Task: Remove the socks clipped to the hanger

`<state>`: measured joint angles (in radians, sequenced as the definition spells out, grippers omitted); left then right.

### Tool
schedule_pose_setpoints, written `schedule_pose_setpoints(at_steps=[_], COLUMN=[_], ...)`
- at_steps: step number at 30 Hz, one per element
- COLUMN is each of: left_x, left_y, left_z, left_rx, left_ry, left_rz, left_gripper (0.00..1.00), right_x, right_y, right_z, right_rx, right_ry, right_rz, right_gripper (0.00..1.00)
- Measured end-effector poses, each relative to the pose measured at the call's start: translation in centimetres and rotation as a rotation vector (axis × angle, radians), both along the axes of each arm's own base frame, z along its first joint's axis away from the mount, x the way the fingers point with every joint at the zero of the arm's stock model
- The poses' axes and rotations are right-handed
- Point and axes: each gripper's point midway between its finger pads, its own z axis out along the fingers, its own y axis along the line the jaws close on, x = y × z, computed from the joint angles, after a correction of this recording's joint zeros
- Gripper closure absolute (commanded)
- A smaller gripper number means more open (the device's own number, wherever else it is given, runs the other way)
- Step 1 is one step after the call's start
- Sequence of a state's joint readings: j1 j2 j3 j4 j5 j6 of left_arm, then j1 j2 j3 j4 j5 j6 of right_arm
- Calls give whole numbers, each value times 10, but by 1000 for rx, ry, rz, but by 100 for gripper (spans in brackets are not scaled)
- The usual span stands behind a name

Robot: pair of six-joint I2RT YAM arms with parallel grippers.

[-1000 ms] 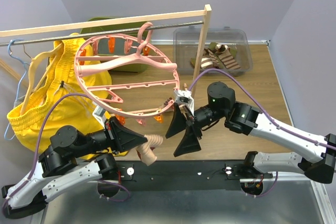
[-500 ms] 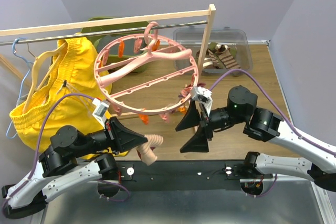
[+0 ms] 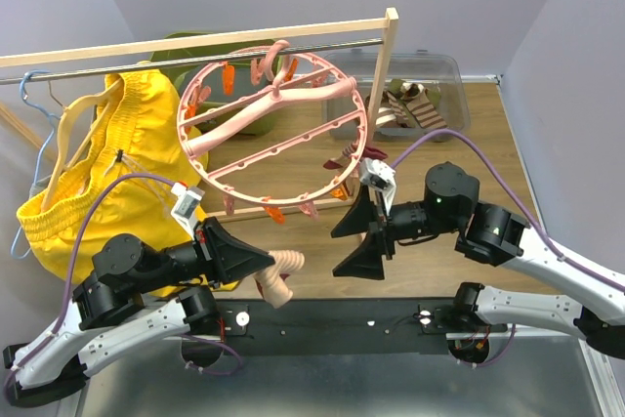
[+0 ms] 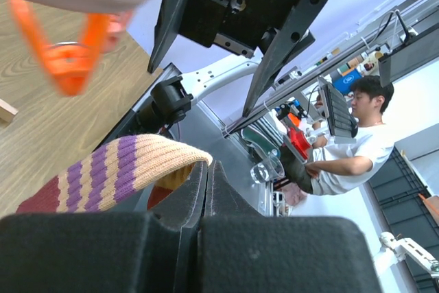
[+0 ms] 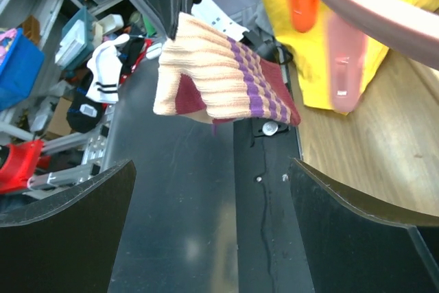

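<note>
The pink ring hanger (image 3: 271,124) hangs tilted from the rail, with orange clips (image 3: 274,214) along its lower rim; a dark red sock shows clipped at its right rim. My left gripper (image 3: 266,262) is shut on a pinkish-beige sock with purple stripes (image 3: 280,275), held low, clear of the ring. That sock shows in the left wrist view (image 4: 116,169) and in the right wrist view (image 5: 219,77). My right gripper (image 3: 357,234) is open and empty, just below the ring's right rim. Striped socks (image 3: 410,104) lie in the clear bin (image 3: 439,70).
Yellow shorts (image 3: 93,178) hang on a wooden hanger at the left, beside a light-blue wire hanger (image 3: 29,95). A wooden rail (image 3: 195,43) and upright post (image 3: 381,75) frame the rack. An olive item (image 3: 205,41) sits behind the rail.
The ring hanger has swung right. My right gripper has pulled back to the right and stays open. My left gripper holds the sock in the same place.
</note>
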<state>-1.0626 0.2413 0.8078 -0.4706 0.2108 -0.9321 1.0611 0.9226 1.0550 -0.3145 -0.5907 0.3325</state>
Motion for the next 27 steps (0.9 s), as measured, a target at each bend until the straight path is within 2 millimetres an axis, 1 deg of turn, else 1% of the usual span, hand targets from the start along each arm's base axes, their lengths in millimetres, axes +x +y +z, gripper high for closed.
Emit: schedule_pose_setpoints(at_steps=[3,7,12,15,17,20,23,26,27], left_x=[0,-1,-2,-7,-9,-11,-9,-8,-8], left_y=[0,-2,-10,-16,-20,-27,-32,-32,-32], left_z=[2,5,7,9,11,14,15,17,19], left_rx=[-7,-18,-26,-39,-50,-60,-63,-71,-79], left_ry=[-4,-11,-19,-32,-41,-51,-52,-53,-55], left_rz=[-1,-11,-41,-83,-110,-141,-145,-141,-140], left_gripper=[100,100,100,100,100,100,100,100,100], right_x=[-1,0,4,-1,-5,-10,-16,-19,-19], right_y=[3,13,28,34,36,38,41,43,44], right_z=[-5,-9,-18,-18,-14,-11,-10,-11,-12], right_rx=[-5,-2,-18,-13,-1,17,22,19,16], right_ry=[20,57,92,99,100,102,111,123,127], right_rz=[12,27,35,55,64,81,96,105,103], right_gripper=[0,0,0,1,2,10,20,51,77])
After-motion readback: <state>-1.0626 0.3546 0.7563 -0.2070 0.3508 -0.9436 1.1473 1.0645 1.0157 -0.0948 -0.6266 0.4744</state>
